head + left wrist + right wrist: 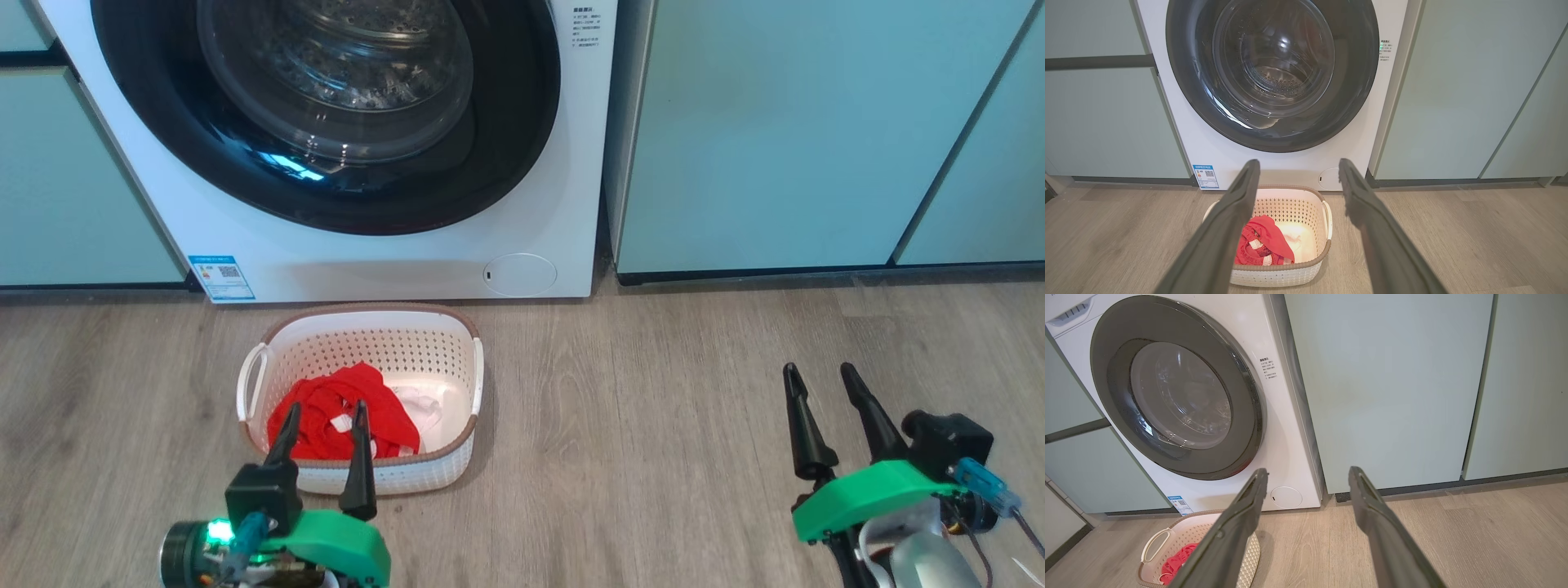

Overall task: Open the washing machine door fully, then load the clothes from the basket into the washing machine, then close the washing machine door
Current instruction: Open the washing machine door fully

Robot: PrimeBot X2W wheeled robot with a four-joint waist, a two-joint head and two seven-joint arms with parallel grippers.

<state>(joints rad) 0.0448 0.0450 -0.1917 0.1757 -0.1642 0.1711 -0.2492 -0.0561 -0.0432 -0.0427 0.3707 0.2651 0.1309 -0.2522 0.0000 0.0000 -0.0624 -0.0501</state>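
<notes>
Hovering at the lower left of the head view, the left gripper (326,405) has its two long dark fingers spread wide and grasps nothing. Its fingertips overlap the red cloth in the basket in that view; contact cannot be judged. The left wrist view shows the basket lying ahead, framed between the two fingers.

The right gripper (819,369) is likewise released and empty. It sits over bare floor, well apart from the basket, on the robot's right.

The cream-white perforated plastic laundry basket (392,347), with a brown woven-look rim and white side handles, stands on the grey-brown wood-look floor (653,408) just in front of the washer. Inside it lie the clothes (380,412): bright red cloth with white stripes, heaped toward the left side, and a small white piece beside it.

The big white front-loading washing machine (575,163) stands between pale teal cabinets (775,139). Its large round door (163,147), a glossy black rim around bulging clear glass, lies shut against the front panel; the perforated steel drum shows through the glass. A small round white flap (519,274) and a blue energy sticker (221,278) sit low on the panel.
</notes>
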